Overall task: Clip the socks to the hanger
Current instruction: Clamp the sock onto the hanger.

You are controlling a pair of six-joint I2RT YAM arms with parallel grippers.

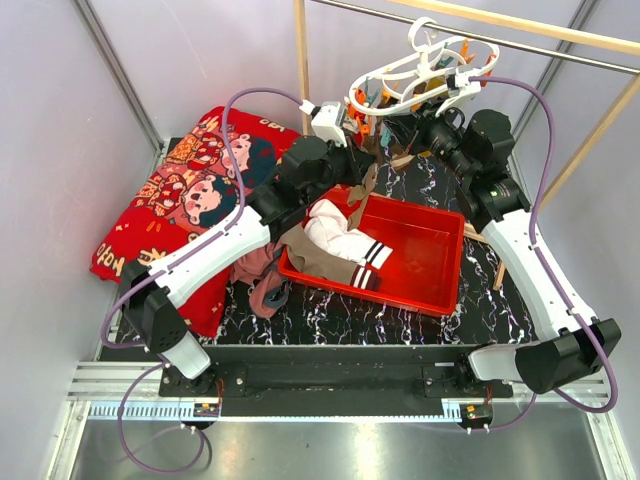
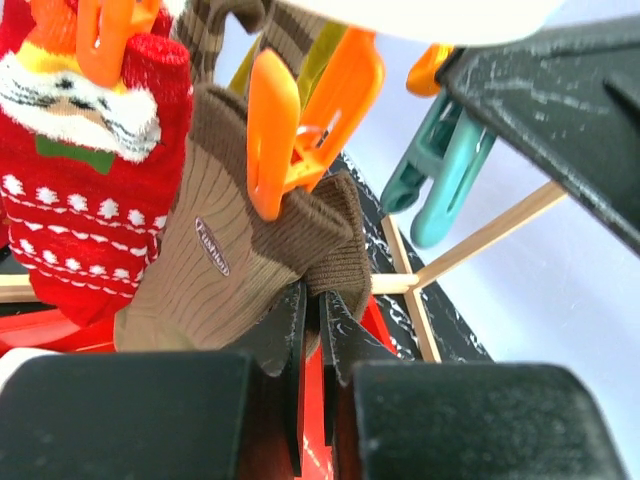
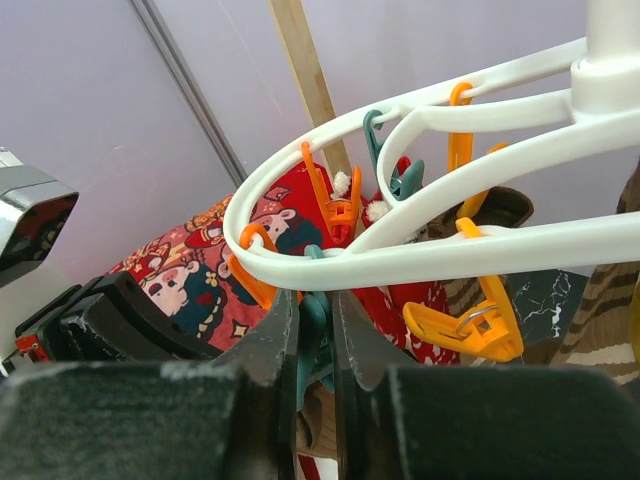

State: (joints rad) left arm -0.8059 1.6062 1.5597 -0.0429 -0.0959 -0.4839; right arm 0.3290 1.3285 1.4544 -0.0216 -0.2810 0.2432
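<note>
From above, a red tray (image 1: 432, 297) sits in the middle of the black marbled table (image 1: 330, 325). Inside it, bunched at the left end, lie a white sock (image 1: 330, 225) and a taupe sock (image 1: 338, 266) with a dark-and-white striped cuff. A mauve and grey cloth bundle (image 1: 262, 282) lies outside the tray, just beside its left wall, and a red cartoon cushion (image 1: 190, 190) covers the table's left side. The white hanger (image 1: 400, 75) hangs at the back, above the tray's far edge. The left gripper (image 1: 358, 132) is raised under its left side and the right gripper (image 1: 428, 128) under its right.

In the left wrist view, a brown sock (image 2: 230, 250) hangs from an orange peg (image 2: 275, 130) clamped on its upper edge. The left gripper's fingers (image 2: 285, 340) are drawn almost together, pinching the sock's darker lower edge between them. Beside it on the left, a red Christmas sock (image 2: 90, 200) hangs from a second orange peg (image 2: 105, 40). One teal peg is held by the right gripper on the right.

In the right wrist view, the right gripper's fingers (image 3: 280, 340) are closed on a teal peg (image 3: 310, 345) hanging under the hanger's white ring. A yellow-orange peg (image 3: 470, 325) hangs just to the right of them with nothing in it.
</note>
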